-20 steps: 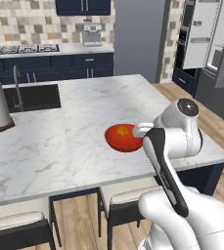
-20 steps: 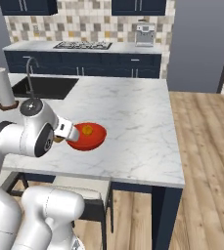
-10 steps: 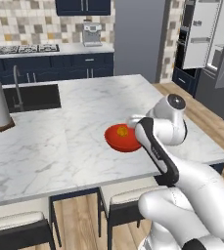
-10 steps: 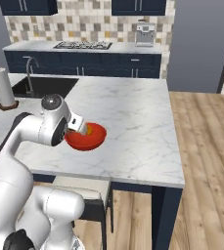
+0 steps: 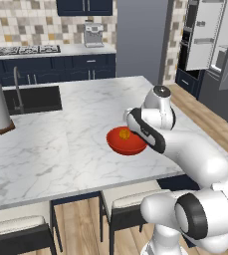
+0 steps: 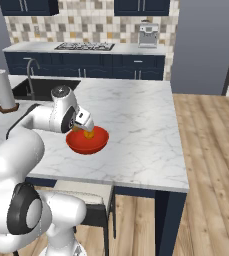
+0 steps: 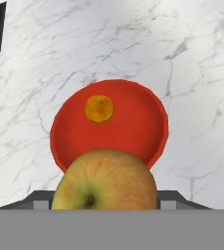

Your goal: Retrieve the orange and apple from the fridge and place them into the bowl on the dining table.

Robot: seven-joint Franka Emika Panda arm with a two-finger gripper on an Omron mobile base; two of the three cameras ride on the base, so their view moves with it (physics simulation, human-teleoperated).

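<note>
Gripper point(image 6: 86, 127) grasping the apple point(image 7: 104, 179) just above the red bowl point(image 7: 133, 128), orange point(image 7: 99, 108) inside the bowl, bowl on the dining table point(image 5: 60, 144)

Even, bright, diffuse rendered light; no evident single source. Soft sheen on bowl point(image 7: 133, 127) interior, faint highlight on apple point(image 7: 105, 180). Shadows weak, under dining table point(image 5: 60, 144) overhang. All views sharp; no blur, no edge distortion.

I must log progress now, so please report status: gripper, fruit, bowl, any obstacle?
Gripper shut on apple, above red bowl. Orange already in bowl. Nothing between apple and bowl.
</note>
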